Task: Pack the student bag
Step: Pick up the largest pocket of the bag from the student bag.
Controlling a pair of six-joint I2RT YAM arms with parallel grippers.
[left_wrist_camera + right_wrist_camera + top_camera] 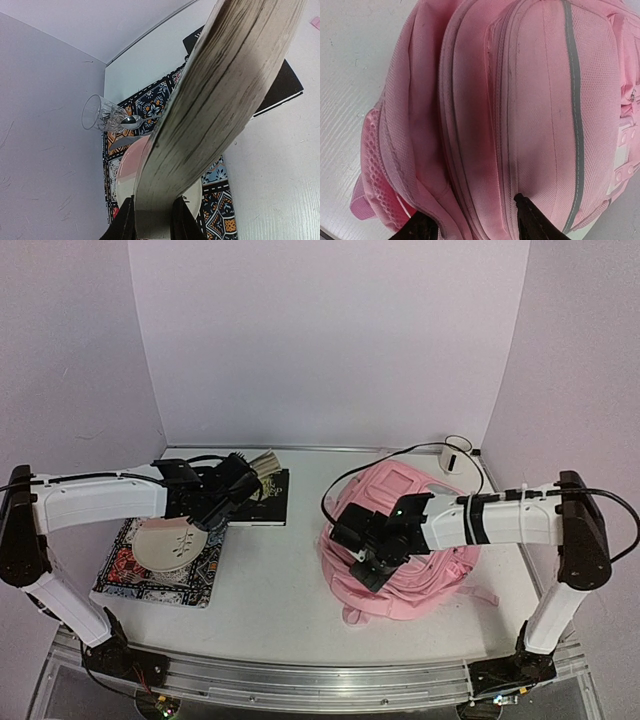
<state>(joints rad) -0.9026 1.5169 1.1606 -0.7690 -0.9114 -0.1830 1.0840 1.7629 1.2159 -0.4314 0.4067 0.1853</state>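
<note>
The student bag is a soft pink backpack lying at the right of the table, and it fills the right wrist view. My right gripper sits on its near left side. In the right wrist view that gripper has its jaws half apart, pressed into a thick fold of the pink fabric beside a zip seam. My left gripper is shut on a thick paperback book, held up off the table with its page edges showing.
Below the left gripper a patterned placemat holds a pale plate, an upright glass and a spoon. A black book lies flat behind it. A small white cup sits at the back right.
</note>
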